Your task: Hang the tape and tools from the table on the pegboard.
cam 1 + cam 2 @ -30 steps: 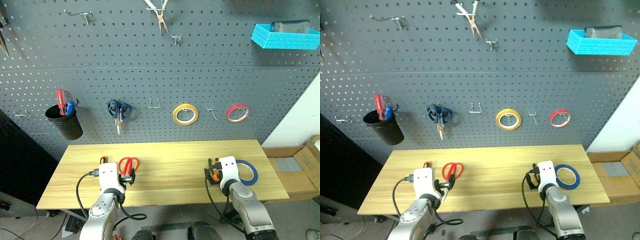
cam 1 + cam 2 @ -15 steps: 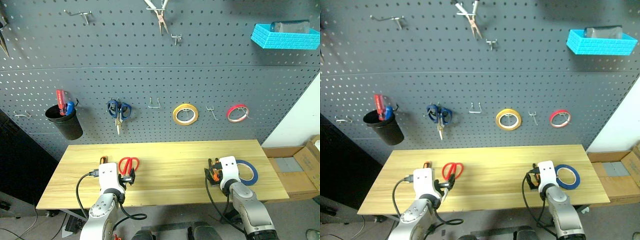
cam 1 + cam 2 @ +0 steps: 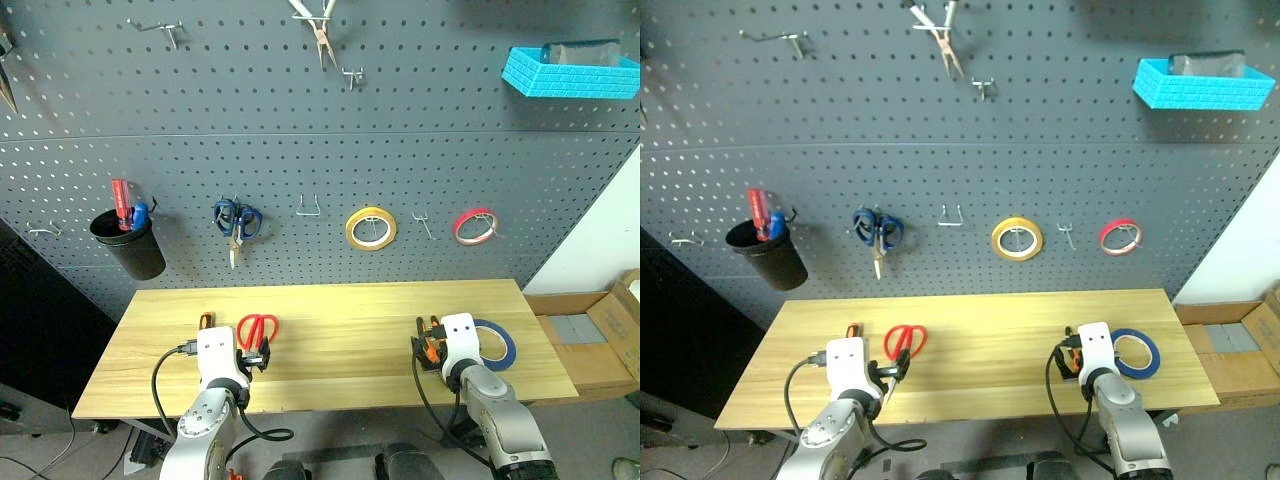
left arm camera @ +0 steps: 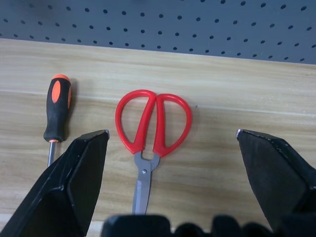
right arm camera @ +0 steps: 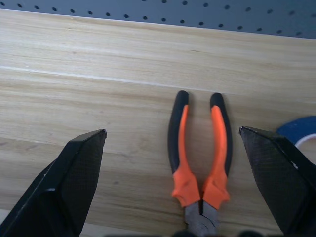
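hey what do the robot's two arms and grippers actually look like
Both arms are silver-grey metal with a white block at the wrist and a black cable looping off each. The left gripper and right gripper each have two broad, black, wedge-shaped fingers.

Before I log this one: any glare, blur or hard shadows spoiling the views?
Left eye view: even light, pegboard and table sharp, no glare. Left wrist view: red-handled scissors crisp, with a faint soft shadow; the near fingers look softer. Right wrist view: pliers slightly blurred, no hard shadows.
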Tool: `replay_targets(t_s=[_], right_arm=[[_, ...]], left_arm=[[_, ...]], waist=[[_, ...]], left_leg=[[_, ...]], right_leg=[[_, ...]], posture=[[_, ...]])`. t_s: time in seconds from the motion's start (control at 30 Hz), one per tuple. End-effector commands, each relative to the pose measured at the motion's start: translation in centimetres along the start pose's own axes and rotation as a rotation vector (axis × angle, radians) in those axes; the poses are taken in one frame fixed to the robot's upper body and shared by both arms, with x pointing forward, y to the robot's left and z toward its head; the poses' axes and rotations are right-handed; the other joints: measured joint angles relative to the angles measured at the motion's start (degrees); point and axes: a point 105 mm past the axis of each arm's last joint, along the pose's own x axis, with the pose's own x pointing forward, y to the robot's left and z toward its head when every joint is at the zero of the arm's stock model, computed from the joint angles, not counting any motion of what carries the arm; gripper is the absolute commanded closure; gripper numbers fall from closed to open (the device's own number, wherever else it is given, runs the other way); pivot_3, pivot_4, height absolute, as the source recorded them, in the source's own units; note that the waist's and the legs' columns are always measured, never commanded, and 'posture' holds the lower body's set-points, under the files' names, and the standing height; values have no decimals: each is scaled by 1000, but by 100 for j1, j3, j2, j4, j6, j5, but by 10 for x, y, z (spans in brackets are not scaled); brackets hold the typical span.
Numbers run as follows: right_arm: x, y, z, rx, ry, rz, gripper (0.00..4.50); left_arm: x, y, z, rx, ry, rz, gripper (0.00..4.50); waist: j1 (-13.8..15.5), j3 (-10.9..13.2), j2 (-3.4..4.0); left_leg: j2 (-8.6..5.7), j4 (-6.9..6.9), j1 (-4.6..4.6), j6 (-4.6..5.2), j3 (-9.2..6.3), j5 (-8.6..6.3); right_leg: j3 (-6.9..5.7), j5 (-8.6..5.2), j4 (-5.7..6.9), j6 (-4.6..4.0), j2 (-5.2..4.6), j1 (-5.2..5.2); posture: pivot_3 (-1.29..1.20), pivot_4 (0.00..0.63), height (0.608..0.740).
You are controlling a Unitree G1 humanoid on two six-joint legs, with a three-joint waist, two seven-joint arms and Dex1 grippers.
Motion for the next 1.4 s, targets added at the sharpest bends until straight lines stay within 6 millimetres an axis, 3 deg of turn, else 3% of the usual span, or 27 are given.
replay_targets(t_s=[0.03,0.17,0.33,0.43,0.63,0.87,0.93,1.2,1.4], right_arm=[[-7,-16,17,-55,-47,-7,0],[-13,-40,16,-119,-14,7,0],[-16,-82,11,-151,63,-28,0],[-17,-93,15,-142,88,-18,0],[-17,-101,18,-99,138,27,0],[-12,-103,21,-91,169,85,0],[-9,-106,22,-110,170,95,0],[6,-108,45,-182,113,128,0],[15,-106,36,-156,162,166,0]], left_arm=[[11,-14,37,67,-107,-156,56],[24,-51,55,206,-88,-430,56],[22,-124,52,484,-87,-876,56],[18,-162,53,508,-102,-1056,56],[10,-211,48,647,-119,-1309,56],[22,-223,45,743,-125,-1377,56],[24,-223,46,761,-128,-1385,56],[26,-219,47,762,-130,-1383,56],[27,-216,47,749,-127,-1367,56]], waist=[[14,33,2],[8,106,-7],[-105,235,-2],[-175,364,-14],[-383,665,-22],[-513,941,-28],[-522,962,-29],[-516,1179,-26],[-488,1206,-19]], left_leg=[[-1,1,0,0,1,0],[-4,5,-3,0,6,1],[-8,4,0,14,28,-7],[-5,5,-5,36,37,-19],[-3,6,-10,76,49,-43],[-5,13,-43,112,47,-64],[-2,21,-90,115,44,-65],[-8,32,-120,114,25,-65],[-13,88,-200,118,1,-67]], right_leg=[[-3,0,0,0,0,1],[-5,-2,-1,-4,0,5],[14,1,-7,6,0,5],[20,5,-5,-12,-2,2],[32,2,-6,-12,-3,-2],[34,-3,-9,0,-17,-13],[32,-4,-1,1,-18,-73],[24,-3,5,23,-70,-103],[-4,-1,12,32,-102,-150]], posture=[[-91,79,740],[-108,100,740],[-162,144,740],[-211,186,740],[-267,249,740],[-287,295,740],[-280,313,740],[-260,330,740],[-236,330,740]])
